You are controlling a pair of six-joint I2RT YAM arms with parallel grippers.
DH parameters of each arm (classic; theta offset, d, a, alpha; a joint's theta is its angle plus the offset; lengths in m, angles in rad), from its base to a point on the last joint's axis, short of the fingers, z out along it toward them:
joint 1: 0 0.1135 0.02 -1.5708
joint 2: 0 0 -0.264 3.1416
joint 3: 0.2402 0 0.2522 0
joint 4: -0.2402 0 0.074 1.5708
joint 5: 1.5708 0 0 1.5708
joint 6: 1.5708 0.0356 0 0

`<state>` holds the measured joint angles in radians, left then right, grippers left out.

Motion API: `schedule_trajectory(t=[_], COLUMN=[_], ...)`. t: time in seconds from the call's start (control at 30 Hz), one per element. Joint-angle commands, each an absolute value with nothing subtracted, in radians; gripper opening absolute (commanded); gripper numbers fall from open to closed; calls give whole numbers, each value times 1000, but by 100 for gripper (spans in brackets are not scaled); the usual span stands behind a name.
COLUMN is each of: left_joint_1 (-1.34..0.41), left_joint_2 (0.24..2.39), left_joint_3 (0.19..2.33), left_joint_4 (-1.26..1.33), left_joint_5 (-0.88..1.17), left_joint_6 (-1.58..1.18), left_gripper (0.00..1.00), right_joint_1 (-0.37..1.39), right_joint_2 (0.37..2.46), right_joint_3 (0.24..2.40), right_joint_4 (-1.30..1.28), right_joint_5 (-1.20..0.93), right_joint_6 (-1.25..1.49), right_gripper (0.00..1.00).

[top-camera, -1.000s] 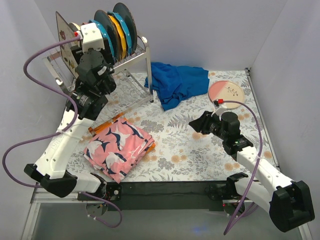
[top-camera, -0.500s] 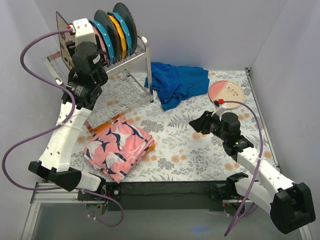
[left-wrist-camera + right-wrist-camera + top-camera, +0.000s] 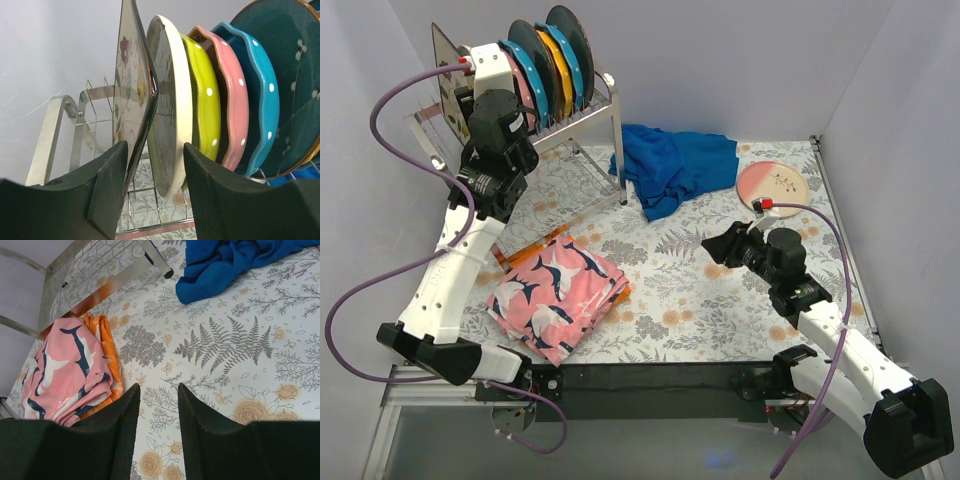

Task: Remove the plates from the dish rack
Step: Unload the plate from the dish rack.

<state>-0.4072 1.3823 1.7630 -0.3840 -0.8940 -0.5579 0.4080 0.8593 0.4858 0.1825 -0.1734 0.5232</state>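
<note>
At the dish rack (image 3: 50,130), left pincer (image 3: 155,150) is spread, with the lower edges of the square floral plate (image 3: 131,85) and cream plate (image 3: 172,100) between its fingers; contact unclear. The dark teal plate (image 3: 295,100) is cut off at the frame edge. The right pincer (image 3: 159,390) is parted, empty, above the counter (image 3: 225,365). A pink plate (image 3: 772,183) lies far right.

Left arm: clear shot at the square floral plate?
Likely yes: the left hand is open right at the square plate, nothing in front. The cream plate sits right beside it, though, and may get pinched too.
</note>
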Motion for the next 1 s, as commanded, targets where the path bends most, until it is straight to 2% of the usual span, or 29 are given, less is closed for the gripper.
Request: schedule_trajectory(t=[0.0,0.13,0.33,0.83,0.97], left_joint_1=[-403,-403,-403,-384,-351], left_joint_2=[1341,1336,1309,1293,1308], left_joint_3=[1761,1749,1740,1585,1563], left_joint_4=[-348,-331,-324,-226,-225], left_joint_5=[-916,-934,-908,-925,-878], left_joint_6=[-512,-485,-488,-425,-434], left_gripper=[46,44,50,47,59], right_joint_1=[416,417,420,423,425], right_joint_2=[861,864,868,842,825], right_joint_3=[483,486,489,488,482], right_joint_4=[206,207,206,195,187], right_joint_5=[-161,-163,-155,-137,-118], right_joint_6=[499,499,499,486,482], right_gripper=[43,43,43,43,43])
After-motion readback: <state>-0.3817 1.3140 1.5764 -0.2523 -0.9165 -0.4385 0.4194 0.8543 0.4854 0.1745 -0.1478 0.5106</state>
